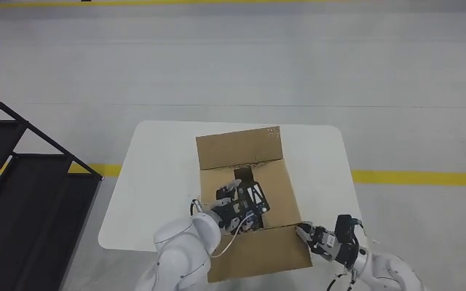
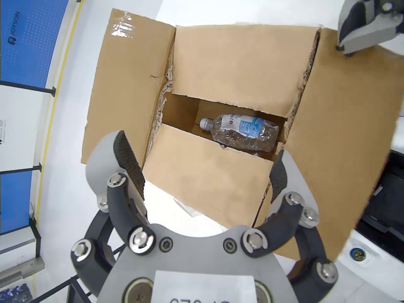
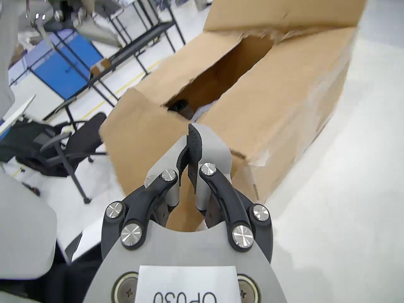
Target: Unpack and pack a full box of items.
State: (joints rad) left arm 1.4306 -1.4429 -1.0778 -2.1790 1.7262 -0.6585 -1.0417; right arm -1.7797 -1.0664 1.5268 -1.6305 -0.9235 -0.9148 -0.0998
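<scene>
An open cardboard box (image 1: 247, 156) stands on the white table (image 1: 160, 182), its end flaps folded outward and its side flaps inward over the opening. A clear plastic bottle (image 2: 243, 130) with a white-and-blue label lies on its side at the bottom. My left gripper (image 1: 244, 204) hangs over the opening, open and empty (image 2: 202, 162), above a short flap (image 2: 205, 171). At the box's near right corner my right gripper (image 1: 309, 234) is shut (image 3: 192, 140) on the corner of the long near flap (image 3: 142, 146); from the left wrist it appears at that flap's edge (image 2: 345, 45). The rest of the box's inside is hidden.
A black metal rack (image 1: 36, 204) stands on the floor left of the table. A yellow floor line (image 1: 408, 177) runs behind it. Bare tabletop lies left and right of the box. An office chair (image 3: 72, 140) sits beyond the table's near side.
</scene>
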